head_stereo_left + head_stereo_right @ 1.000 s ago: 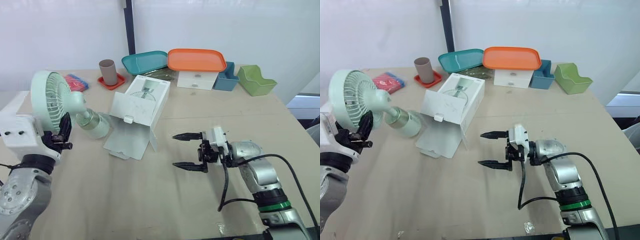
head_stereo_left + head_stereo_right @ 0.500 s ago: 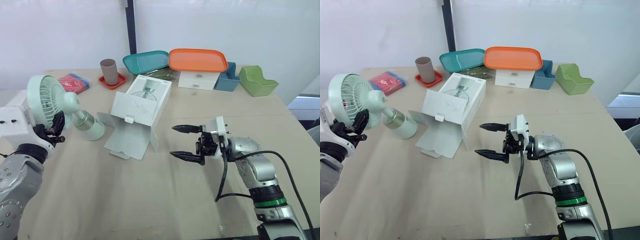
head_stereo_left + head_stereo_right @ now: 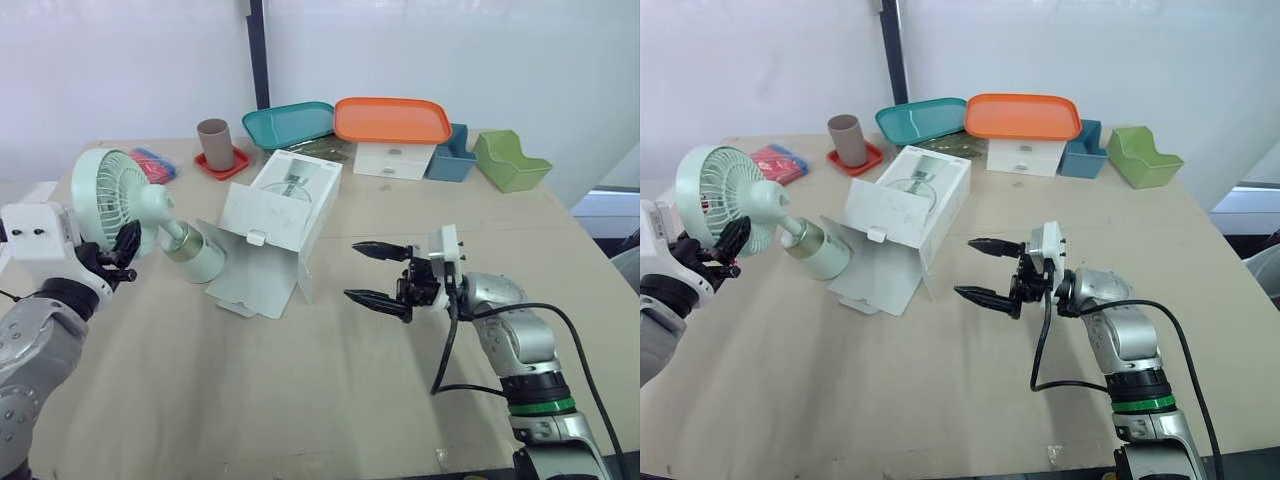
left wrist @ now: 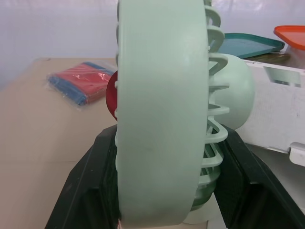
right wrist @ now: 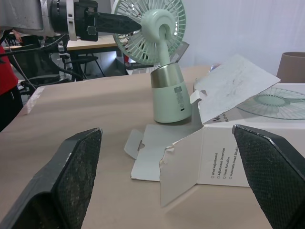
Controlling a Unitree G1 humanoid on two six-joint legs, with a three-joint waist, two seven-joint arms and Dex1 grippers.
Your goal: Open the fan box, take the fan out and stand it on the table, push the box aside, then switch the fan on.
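The mint-green fan leans over the table's left side, its cylindrical base down beside the box flap; I cannot tell whether the base touches the table. My left gripper is shut on the rim of the fan head, with a black finger on either side. The white fan box lies open at mid-table, flaps spread toward the front. My right gripper hovers open to the right of the box, holding nothing, its fingers wide apart and aimed at the box and fan base.
Along the far edge stand a brown cup on a red coaster, a teal tray, an orange tray on a white drawer unit, a blue bin and a green bin. A red-blue packet lies behind the fan.
The left gripper has carried the fan slightly toward the box, turning its head. The right gripper, still open, has drifted a little farther across the table. The box has not moved.
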